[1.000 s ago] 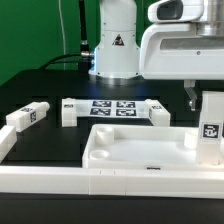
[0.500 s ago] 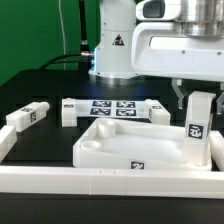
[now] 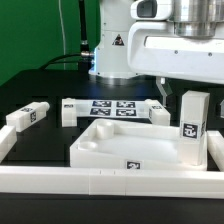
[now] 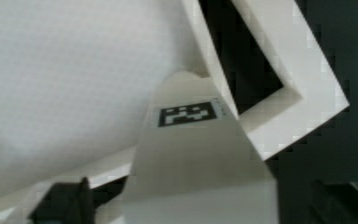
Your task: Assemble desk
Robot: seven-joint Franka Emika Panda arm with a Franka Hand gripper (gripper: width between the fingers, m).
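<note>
The white desk panel [image 3: 125, 143] lies rim up near the front rail. One white leg [image 3: 192, 126] stands upright at its corner on the exterior view's right, tag facing the camera. My gripper [image 3: 188, 93] is over the leg's top and open; one dark finger [image 3: 162, 90] shows beside it. In the wrist view the leg [image 4: 190, 150] runs out from between the dark fingers [image 4: 78, 200] of the gripper [image 4: 194, 208], down to the panel [image 4: 69, 90]. Three more legs lie loose: one far left [image 3: 28, 116] and two [image 3: 68, 111] [image 3: 160, 113] flanking the marker board.
The marker board [image 3: 112, 107] lies flat behind the panel. White rails run along the front [image 3: 100, 180] and the left side [image 3: 8, 145] of the black surface. The arm's white base [image 3: 115, 45] stands at the back.
My gripper and the upright leg moved toward the exterior view's left. The desk panel shifted left with them and turned slightly.
</note>
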